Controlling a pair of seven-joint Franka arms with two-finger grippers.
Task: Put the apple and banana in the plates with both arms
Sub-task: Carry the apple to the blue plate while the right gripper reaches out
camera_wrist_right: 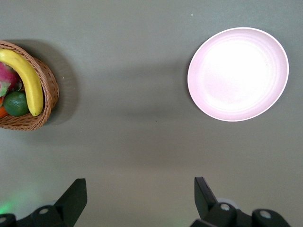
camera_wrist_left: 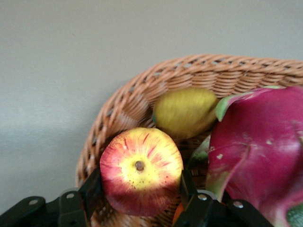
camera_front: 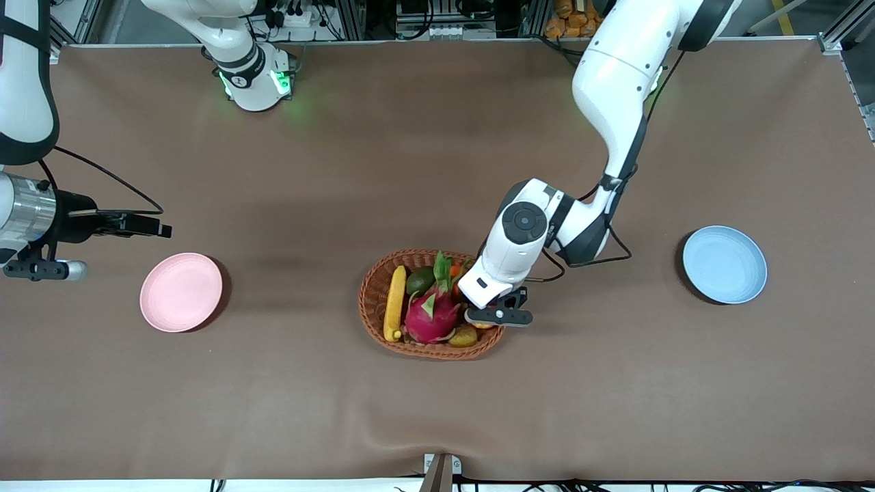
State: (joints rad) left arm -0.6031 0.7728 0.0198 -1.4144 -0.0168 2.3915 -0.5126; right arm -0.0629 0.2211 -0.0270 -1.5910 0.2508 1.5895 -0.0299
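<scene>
The red and yellow apple (camera_wrist_left: pixel 140 170) sits between my left gripper's fingers (camera_wrist_left: pixel 93 191), which press on both its sides. My left gripper (camera_front: pixel 497 316) is at the wicker basket's (camera_front: pixel 369 294) end toward the left arm and covers most of the apple in the front view. The yellow banana (camera_front: pixel 394 302) lies in the basket's other end and also shows in the right wrist view (camera_wrist_right: pixel 26 78). The pale pink plate (camera_front: pixel 181 292) is empty, and so is the light blue plate (camera_front: pixel 724 264). My right gripper (camera_wrist_right: pixel 139 182) is open and empty, up beside the pink plate (camera_wrist_right: pixel 238 73).
The basket (camera_wrist_left: pixel 142 90) also holds a magenta dragon fruit (camera_front: pixel 432 316), a brownish-green pear (camera_front: pixel 463 335), a green fruit (camera_front: pixel 420 280) and an orange fruit (camera_front: pixel 454 271). The pear (camera_wrist_left: pixel 184 111) and the dragon fruit (camera_wrist_left: pixel 260 151) lie close to the apple.
</scene>
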